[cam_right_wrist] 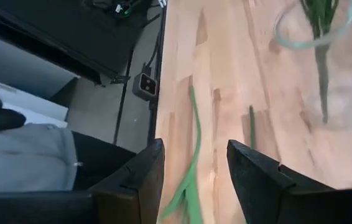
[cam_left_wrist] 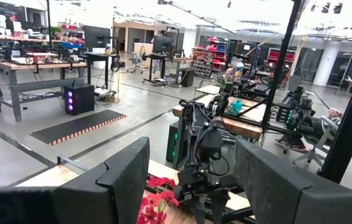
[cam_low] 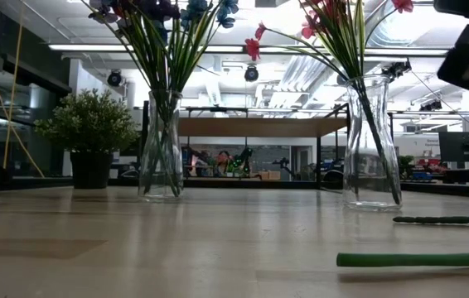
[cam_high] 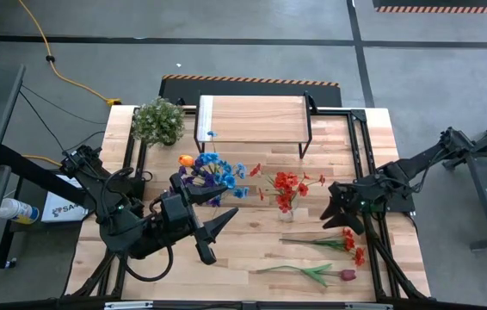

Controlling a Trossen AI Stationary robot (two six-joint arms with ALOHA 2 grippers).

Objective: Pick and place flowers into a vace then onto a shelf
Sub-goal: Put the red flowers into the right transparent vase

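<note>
Two loose flowers lie flat on the table at the near right: one with red blooms (cam_high: 334, 244) and one with a dark red bloom (cam_high: 308, 271). Their green stems (cam_low: 417, 259) show in the low view. A glass vase of blue and purple flowers (cam_high: 213, 172) and a glass vase of red flowers (cam_high: 286, 189) stand mid-table, in front of the shelf (cam_high: 252, 120). My right gripper (cam_high: 336, 213) hangs open, slanting down above the red-bloomed flower's stem (cam_right_wrist: 194, 134), clear of it. My left gripper (cam_high: 222, 234) is open and level, high above the table's near left.
A bushy pale-green plant in a dark pot (cam_high: 157, 120) stands at the far left, beside the shelf. The red-flower vase (cam_right_wrist: 325, 62) is close to my right gripper. Black frame rails (cam_high: 360, 155) run along the table's sides. Bare wood lies near the front edge.
</note>
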